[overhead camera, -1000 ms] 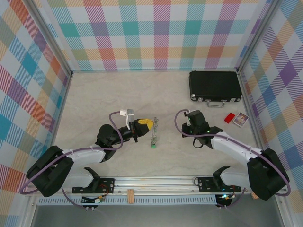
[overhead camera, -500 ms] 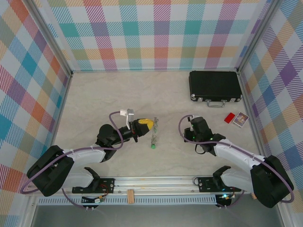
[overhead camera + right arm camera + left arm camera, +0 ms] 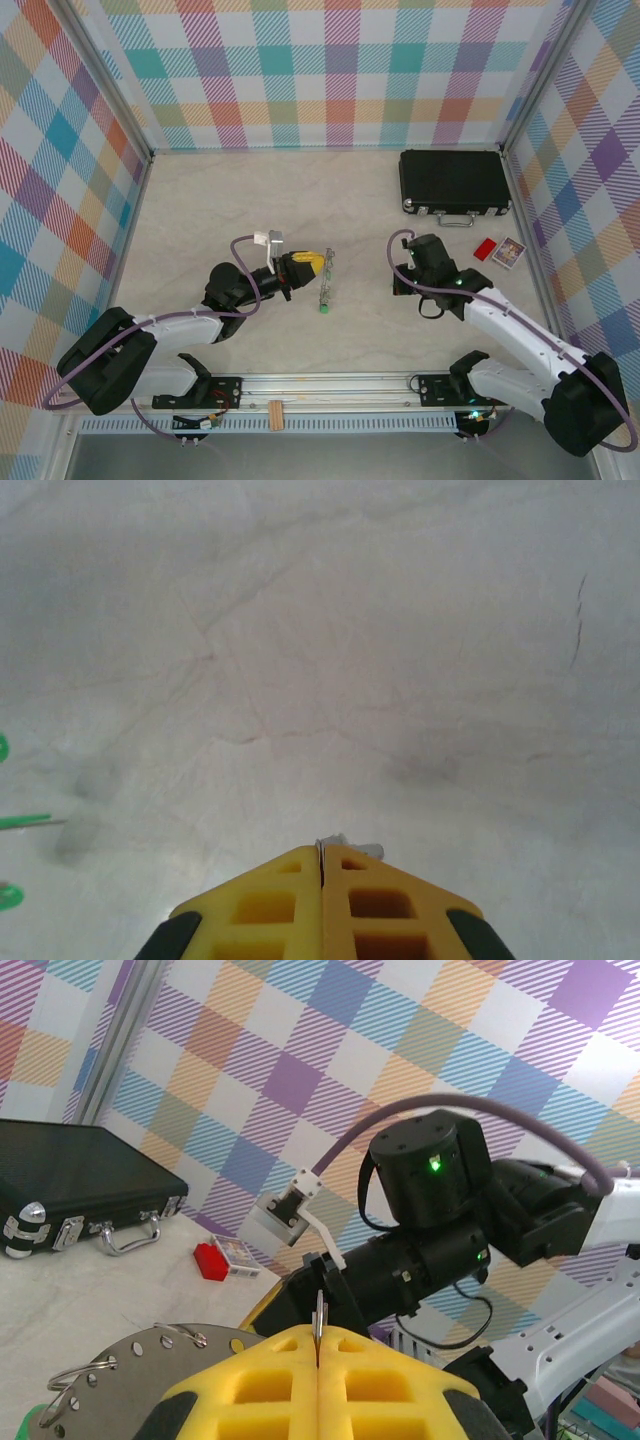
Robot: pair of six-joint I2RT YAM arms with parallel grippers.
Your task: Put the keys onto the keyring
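Observation:
The keyring [image 3: 324,280] is a thin grey metal ring, standing edge-on at mid-table with a green tag [image 3: 325,309] at its lower end. My left gripper [image 3: 318,262] is shut on its upper part. In the left wrist view the yellow fingers [image 3: 260,1380] pinch a thin metal edge, and the ring's flat face [image 3: 110,1380] shows to the left. My right gripper [image 3: 402,278] hangs to the right of the ring, apart from it. In the right wrist view it [image 3: 322,852] is shut on a small silver key [image 3: 355,848], low over the table. Green tags [image 3: 22,821] show at the left edge.
A black case [image 3: 455,182] lies at the back right. A red block [image 3: 485,249] and a small card box [image 3: 509,252] sit in front of it, near the right wall. Checked walls close in three sides, and a metal rail [image 3: 330,385] runs along the near edge.
My right arm has drawn back to the right, away from the keyring, still shut. The left gripper and the ring have not moved.

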